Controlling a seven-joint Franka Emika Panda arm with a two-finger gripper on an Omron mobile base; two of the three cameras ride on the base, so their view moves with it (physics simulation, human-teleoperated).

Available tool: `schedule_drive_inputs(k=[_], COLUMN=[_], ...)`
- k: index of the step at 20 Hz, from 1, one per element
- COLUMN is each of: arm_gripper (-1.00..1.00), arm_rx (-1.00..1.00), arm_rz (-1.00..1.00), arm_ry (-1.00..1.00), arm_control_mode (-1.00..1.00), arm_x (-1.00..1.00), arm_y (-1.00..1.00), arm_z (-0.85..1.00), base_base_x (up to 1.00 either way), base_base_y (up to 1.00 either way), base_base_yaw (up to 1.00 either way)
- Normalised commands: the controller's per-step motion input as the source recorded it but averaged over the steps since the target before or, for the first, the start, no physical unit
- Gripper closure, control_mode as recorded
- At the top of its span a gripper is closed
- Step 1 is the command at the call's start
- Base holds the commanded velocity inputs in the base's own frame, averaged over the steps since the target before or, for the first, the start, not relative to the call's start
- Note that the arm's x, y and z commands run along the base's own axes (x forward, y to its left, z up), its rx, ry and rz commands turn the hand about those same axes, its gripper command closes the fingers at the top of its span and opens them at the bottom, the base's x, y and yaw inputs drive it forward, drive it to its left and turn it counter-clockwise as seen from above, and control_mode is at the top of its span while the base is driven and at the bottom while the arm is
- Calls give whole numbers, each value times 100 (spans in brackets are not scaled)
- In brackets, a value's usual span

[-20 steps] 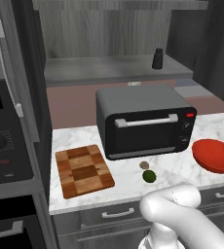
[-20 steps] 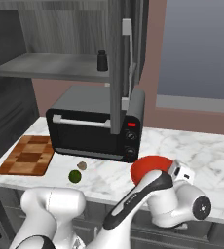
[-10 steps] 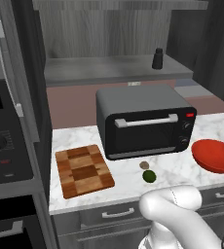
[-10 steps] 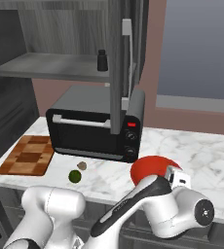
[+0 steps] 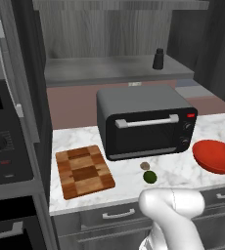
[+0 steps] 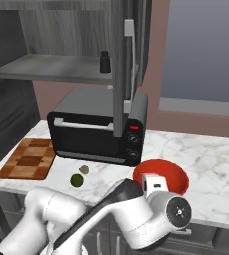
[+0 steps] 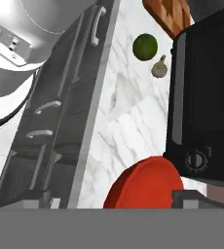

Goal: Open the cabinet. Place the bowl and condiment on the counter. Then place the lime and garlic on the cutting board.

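The counter (image 5: pixel 183 168) looks like smooth white marble with thin grey lines. On it, left of the toaster oven (image 5: pixel 144 128), the cutting board (image 5: pixel 83 171) is wood in light and dark brown blocks. The toaster oven is smooth matt black with a shiny silver handle. The bowl (image 5: pixel 216 156) looks smooth and red. The cabinet (image 6: pixel 122 64) is dark grey wood with grain.

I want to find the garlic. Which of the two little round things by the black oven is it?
It's the beige-grey lump, the smaller one sitting closer to the toaster oven. The other ball just in front of it is dark green; that's the lime.
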Motion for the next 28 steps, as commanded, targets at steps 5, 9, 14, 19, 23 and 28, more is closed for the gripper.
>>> schedule_drive_inputs(k=[5,9,14,19,23,28], arm_gripper=[-100,-100,-100,-100,-100,-100], arm_rx=[-24,-21,-18,-18,-18,-17], arm_rz=[3,0,0,0,0,0], arm_ry=[-5,-15,-7,0,2,4], arm_control_mode=[-100,-100,-100,-100,-100,-100], arm_x=[-25,-14,-2,0,0,0], arm_y=[86,71,59,47,44,42], arm_z=[19,35,52,64,63,58], base_base_x=[0,0,0,0,0,0], base_base_y=[0,0,0,0,0,0], base_base_yaw=[0,0,0,0,0,0])
